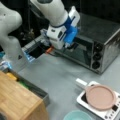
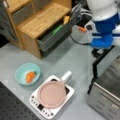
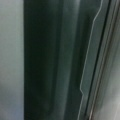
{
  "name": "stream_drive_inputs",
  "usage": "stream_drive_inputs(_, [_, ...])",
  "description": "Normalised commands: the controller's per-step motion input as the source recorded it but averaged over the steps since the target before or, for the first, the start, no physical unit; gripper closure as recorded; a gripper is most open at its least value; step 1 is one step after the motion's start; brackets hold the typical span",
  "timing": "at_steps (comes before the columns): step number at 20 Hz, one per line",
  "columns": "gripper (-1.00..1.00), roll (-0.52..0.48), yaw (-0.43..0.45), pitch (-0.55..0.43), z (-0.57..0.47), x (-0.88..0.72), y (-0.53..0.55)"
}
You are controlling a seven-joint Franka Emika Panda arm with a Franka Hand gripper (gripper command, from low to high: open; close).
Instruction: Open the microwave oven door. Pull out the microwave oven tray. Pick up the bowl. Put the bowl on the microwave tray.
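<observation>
In a front view the boxy silver metal microwave oven (image 1: 100,47) stands on the smooth grey surface (image 1: 60,77), its dark glass door (image 1: 75,53) running wide from left to right; the gripper (image 1: 68,46) sits at the door's upper edge, and whether its jaws are closed I cannot tell. In a front view the round, smooth teal bowl (image 2: 27,73) holds an orange carrot (image 2: 30,76) at the left, beside a flat pink disc (image 2: 51,93). The wrist view shows only dark glass and a metal frame edge (image 3: 100,62).
</observation>
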Motion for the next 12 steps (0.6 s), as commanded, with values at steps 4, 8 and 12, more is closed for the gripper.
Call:
stream_drive_inputs(4, [-1.00,0.246,-0.007,-0.009,-0.30,-0.20,-0.11])
stream_drive_inputs(8, [-1.00,0.382,0.046,0.041,-0.30,-0.17,-0.18])
stream_drive_inputs(12, [-1.00,0.472,0.094,0.072,-0.31,-0.12,-0.32])
